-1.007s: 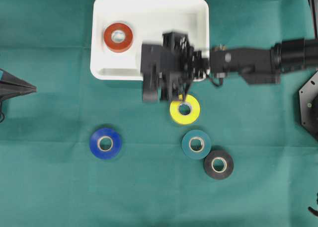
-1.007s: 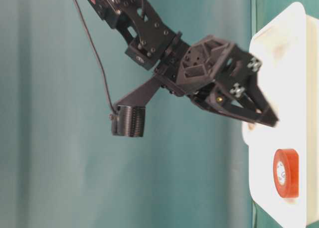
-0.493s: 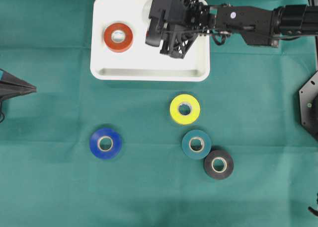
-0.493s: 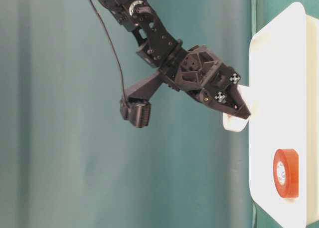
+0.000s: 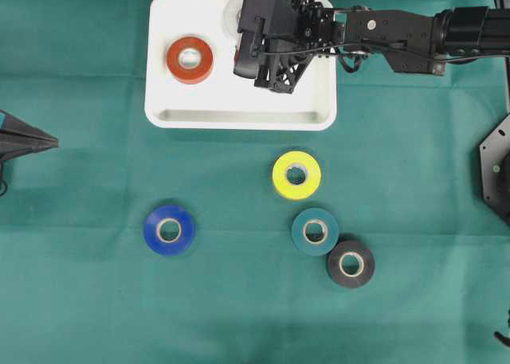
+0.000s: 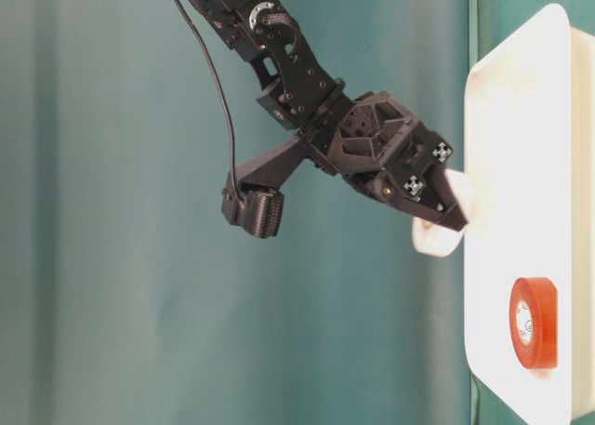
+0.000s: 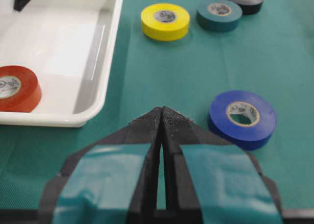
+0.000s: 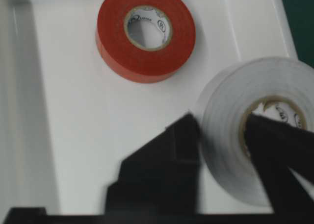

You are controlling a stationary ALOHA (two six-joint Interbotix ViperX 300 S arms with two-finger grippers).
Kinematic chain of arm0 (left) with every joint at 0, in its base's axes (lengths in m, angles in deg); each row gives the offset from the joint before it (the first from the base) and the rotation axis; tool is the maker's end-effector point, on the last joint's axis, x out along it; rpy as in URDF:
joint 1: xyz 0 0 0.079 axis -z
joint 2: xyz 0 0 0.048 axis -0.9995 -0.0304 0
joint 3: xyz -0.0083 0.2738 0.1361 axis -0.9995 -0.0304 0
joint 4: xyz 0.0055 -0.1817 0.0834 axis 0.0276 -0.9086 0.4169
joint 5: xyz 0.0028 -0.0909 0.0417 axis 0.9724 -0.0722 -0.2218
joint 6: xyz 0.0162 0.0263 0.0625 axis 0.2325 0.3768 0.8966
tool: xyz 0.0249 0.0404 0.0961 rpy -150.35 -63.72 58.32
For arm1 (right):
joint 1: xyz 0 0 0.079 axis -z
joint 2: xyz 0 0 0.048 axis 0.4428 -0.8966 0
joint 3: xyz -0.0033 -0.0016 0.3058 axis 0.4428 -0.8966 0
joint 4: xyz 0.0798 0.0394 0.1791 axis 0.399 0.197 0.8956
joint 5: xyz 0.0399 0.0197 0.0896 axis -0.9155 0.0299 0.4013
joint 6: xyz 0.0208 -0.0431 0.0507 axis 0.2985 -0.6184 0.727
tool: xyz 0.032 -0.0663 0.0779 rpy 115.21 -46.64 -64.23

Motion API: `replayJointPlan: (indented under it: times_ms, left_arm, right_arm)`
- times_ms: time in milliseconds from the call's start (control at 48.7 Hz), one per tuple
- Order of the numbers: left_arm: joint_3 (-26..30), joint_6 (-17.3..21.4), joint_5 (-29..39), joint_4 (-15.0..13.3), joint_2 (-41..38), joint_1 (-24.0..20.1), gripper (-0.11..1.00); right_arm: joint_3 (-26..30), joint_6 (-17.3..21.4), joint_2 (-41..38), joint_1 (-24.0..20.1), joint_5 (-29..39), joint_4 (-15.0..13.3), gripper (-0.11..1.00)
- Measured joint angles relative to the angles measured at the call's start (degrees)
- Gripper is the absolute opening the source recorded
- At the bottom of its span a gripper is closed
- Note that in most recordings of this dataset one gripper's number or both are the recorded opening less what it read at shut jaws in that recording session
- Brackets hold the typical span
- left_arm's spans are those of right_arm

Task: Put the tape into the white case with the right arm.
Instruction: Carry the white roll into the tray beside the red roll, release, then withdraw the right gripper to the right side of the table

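Right gripper (image 8: 221,150) over the upper part of the white case (image 5: 199,113), top centre of the overhead frame, fingers straddling the wall of a white tape roll (image 8: 235,136): one finger outside (image 8: 167,155), one through the core (image 8: 274,140). Whether clamped tight or loosening, cannot tell. Roll seen hanging at the fingertips well above the tray floor (image 6: 437,239) in the table-level view. Red roll (image 5: 190,59) flat in the case, upper left. On the green cloth (image 5: 96,300) below: yellow roll (image 5: 296,175), teal roll (image 5: 315,232) touching black roll (image 5: 351,263), blue roll (image 5: 169,229) at lower left. Left gripper (image 7: 161,117) pressed together at the left edge, near the blue roll.
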Motion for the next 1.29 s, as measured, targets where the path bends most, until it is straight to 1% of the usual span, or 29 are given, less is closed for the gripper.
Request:
replayJointPlan:
  times_ms: [41, 123, 144, 164, 247, 493, 658, 781, 966, 1028, 1295]
  left_arm:
    - [0.0, 0.0, 0.0, 0.1, 0.0, 0.0, 0.0]
    - [0.0, 0.0, 0.0, 0.0, 0.0, 0.0, 0.0]
    - [0.0, 0.0, 0.0, 0.1, 0.0, 0.0, 0.0]
    - [0.0, 0.0, 0.0, 0.0, 0.0, 0.0, 0.0]
    - [0.0, 0.0, 0.0, 0.0, 0.0, 0.0, 0.0]
    - [0.0, 0.0, 0.0, 0.1, 0.0, 0.0, 0.0]
    - [0.0, 0.0, 0.0, 0.0, 0.0, 0.0, 0.0]
    - [0.0, 0.0, 0.0, 0.0, 0.0, 0.0, 0.0]
    - [0.0, 0.0, 0.0, 0.0, 0.0, 0.0, 0.0]
    - [0.0, 0.0, 0.0, 0.1, 0.0, 0.0, 0.0]
    - [0.0, 0.0, 0.0, 0.1, 0.0, -0.1, 0.0]
  right_arm:
    - [-0.1, 0.1, 0.0, 0.0, -0.1, 0.0, 0.27]
    - [0.0, 0.2, 0.0, 0.0, -0.1, 0.1, 0.53]
    - [-0.1, 0.1, 0.0, 0.0, -0.1, 0.0, 0.58]
    - [0.0, 0.1, 0.0, 0.1, -0.1, 0.0, 0.58]
    - [-0.1, 0.2, 0.0, 0.0, -0.1, 0.0, 0.52]
    - [-0.6, 0.2, 0.2, 0.1, 1.3, 0.0, 0.51]
    - [-4.1, 0.2, 2.4, 0.6, 4.2, 0.0, 0.51]
    - [-8.7, 0.4, 6.9, 0.8, 5.9, 0.0, 0.51]
    - [-16.2, 0.5, 13.7, 0.9, 5.6, 0.0, 0.51]
    - [-19.4, 0.5, 16.6, 1.0, 4.8, 0.0, 0.51]
    - [-30.4, 0.5, 27.2, 1.3, 0.0, 0.0, 0.51]
